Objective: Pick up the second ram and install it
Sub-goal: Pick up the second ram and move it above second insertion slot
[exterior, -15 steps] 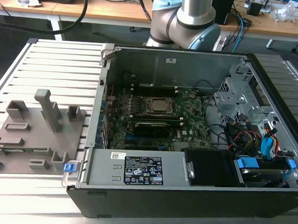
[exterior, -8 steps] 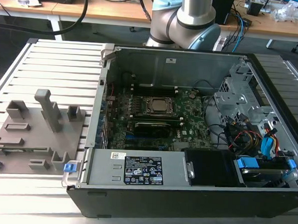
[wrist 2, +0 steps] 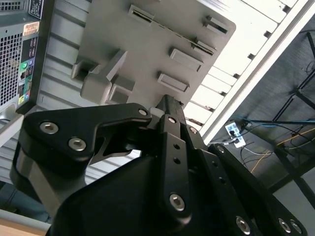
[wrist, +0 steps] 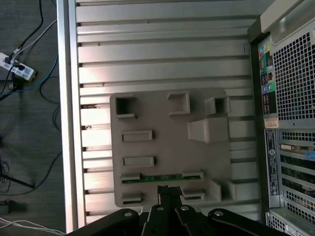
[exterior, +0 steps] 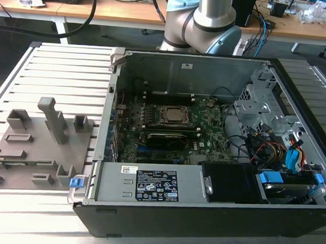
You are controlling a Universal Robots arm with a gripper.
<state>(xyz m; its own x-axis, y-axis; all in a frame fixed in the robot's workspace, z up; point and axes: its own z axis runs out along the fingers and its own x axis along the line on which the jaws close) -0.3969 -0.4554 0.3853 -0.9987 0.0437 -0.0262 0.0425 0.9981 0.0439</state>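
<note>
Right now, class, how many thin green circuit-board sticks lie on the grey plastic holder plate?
1. The thin green circuit-board stick sits in a slot of the grey plastic holder plate, close to the black gripper, which may hide others.

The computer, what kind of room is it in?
Likely a robot lab or workshop: an open computer on a slatted metal table, a robot arm by it, and a desk with cables.

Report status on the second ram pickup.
Gripper hovering over grey holder plate. Second ram lying in the plate's holders, nearest the gripper, not yet lifted. Nothing seen between them.
</note>
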